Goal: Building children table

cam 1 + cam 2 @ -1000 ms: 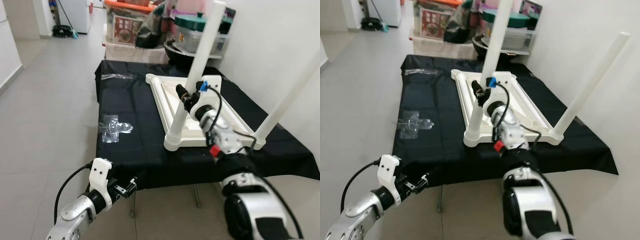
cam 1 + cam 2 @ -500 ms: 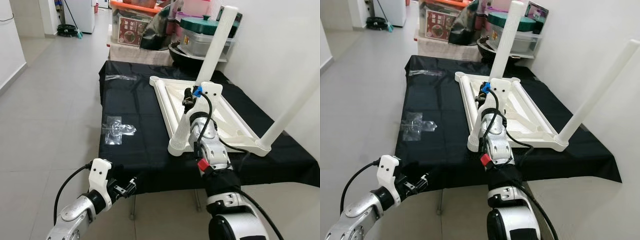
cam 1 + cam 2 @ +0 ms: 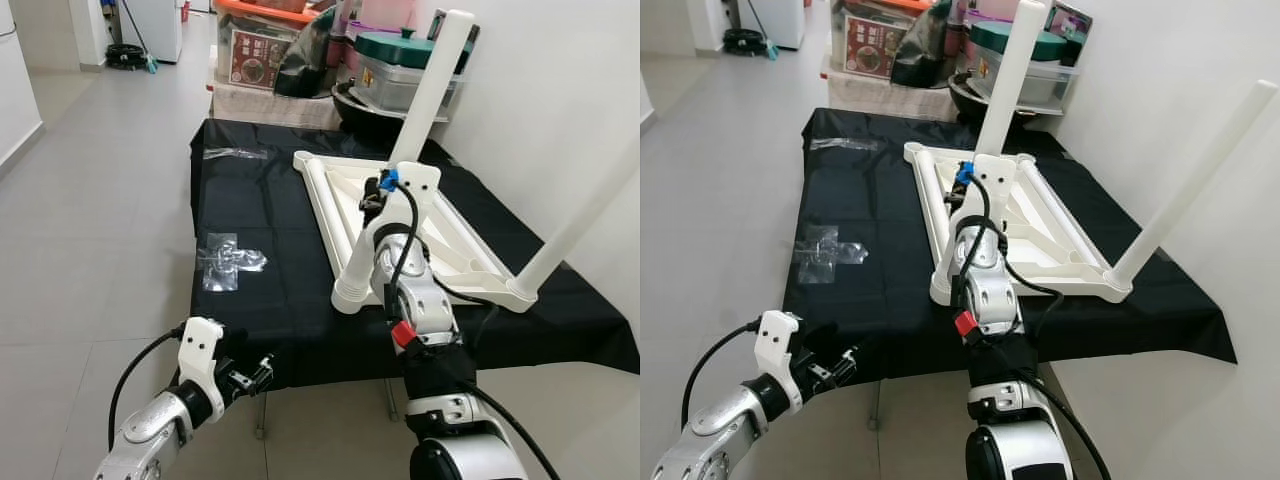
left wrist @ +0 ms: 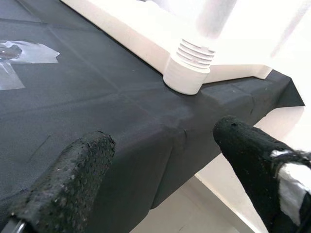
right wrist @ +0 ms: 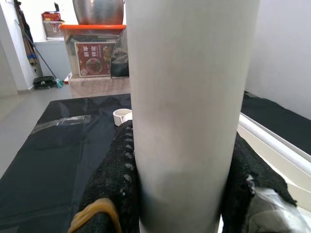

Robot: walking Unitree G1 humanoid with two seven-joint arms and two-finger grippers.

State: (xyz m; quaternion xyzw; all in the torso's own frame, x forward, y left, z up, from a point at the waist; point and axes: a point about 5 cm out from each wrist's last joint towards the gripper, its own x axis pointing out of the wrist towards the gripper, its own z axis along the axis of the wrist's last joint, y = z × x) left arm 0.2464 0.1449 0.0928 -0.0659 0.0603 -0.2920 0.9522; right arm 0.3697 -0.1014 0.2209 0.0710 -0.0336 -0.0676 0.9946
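Left gripper (image 3: 262,366) fingers spread wide, holding nothing, low before black-clothed table (image 3: 270,290) edge | right gripper (image 3: 371,203) clamped around near white table leg (image 3: 400,150) | leg stands upright, leaning away | upturned white tabletop (image 3: 440,235) lies flat on cloth, second leg (image 3: 585,215) at right corner

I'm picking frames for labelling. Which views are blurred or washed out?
Eye views: sharp, evenly lit. Left wrist view: the left gripper near fingers soft, the tabletop blown out white. Right wrist view: the table leg very close, slightly soft, pale.
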